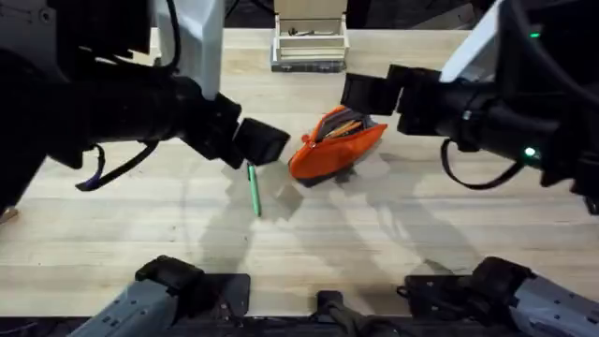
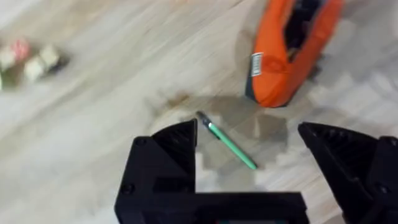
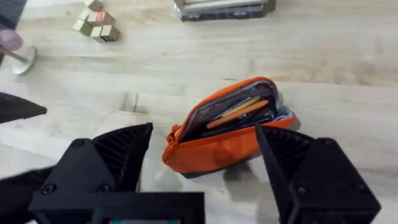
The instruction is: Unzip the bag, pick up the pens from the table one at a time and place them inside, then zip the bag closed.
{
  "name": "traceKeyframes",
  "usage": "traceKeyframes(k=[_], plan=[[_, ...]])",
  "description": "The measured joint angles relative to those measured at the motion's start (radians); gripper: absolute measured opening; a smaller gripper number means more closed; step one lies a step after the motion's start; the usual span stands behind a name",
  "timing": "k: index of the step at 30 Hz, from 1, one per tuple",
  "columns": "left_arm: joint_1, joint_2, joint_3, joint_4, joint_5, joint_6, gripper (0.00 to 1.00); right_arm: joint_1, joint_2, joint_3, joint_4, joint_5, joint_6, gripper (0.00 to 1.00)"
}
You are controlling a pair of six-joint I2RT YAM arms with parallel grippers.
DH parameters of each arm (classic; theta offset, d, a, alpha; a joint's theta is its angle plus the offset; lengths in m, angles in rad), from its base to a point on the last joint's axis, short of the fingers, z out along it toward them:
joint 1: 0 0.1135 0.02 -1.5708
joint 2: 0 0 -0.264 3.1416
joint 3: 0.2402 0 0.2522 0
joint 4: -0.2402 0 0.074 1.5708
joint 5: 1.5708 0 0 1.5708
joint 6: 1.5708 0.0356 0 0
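The bench [image 1: 393, 243], a light wooden plank surface, carries all items. The left arm reaches in from the left, its tool [image 2: 249, 155] hanging above the bench with black fingers spread wide and gripping nothing. The right arm reaches in from the right, its tool [image 3: 205, 162] likewise spread wide and empty. The bag [image 1: 335, 145], an orange pouch, lies near the bench centre between the two tools, just beside the right tool and near the left one. Its zipper is open; the right wrist view shows the mouth gaping with slim items inside, one of them orange, the others not identifiable. At the far edge of the bench stands a pale tray [image 1: 310, 45], well apart from the bag. The green pen [image 1: 254, 191] lies flat on the bench just left of the bag, apart from it; in the left wrist view it sits between the spread fingers, untouched.
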Motion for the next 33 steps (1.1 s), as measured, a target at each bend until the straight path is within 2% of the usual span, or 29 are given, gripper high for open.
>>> traceKeyframes(k=[5,9,14,24,33], plan=[[0.0,0.0,0.0,-0.008,-0.101,-0.19,0.993,0.0,-0.023,0.0,-0.002,0.022,-0.019,0.998],[0.0,0.0,0.0,-0.032,-0.127,-0.286,0.993,0.0,-0.023,0.0,-0.006,0.031,-0.023,0.998],[0.0,0.0,0.0,-0.078,-0.135,-0.338,0.993,0.0,-0.023,0.0,-0.021,0.033,-0.024,0.998],[0.0,0.0,0.0,-0.094,-0.14,-0.368,0.993,0.0,-0.023,0.0,-0.056,0.033,-0.046,0.998],[0.0,0.005,0.0,-0.109,-0.195,-0.558,0.995,0.0,-0.045,0.0,-0.057,0.033,-0.059,0.997]])
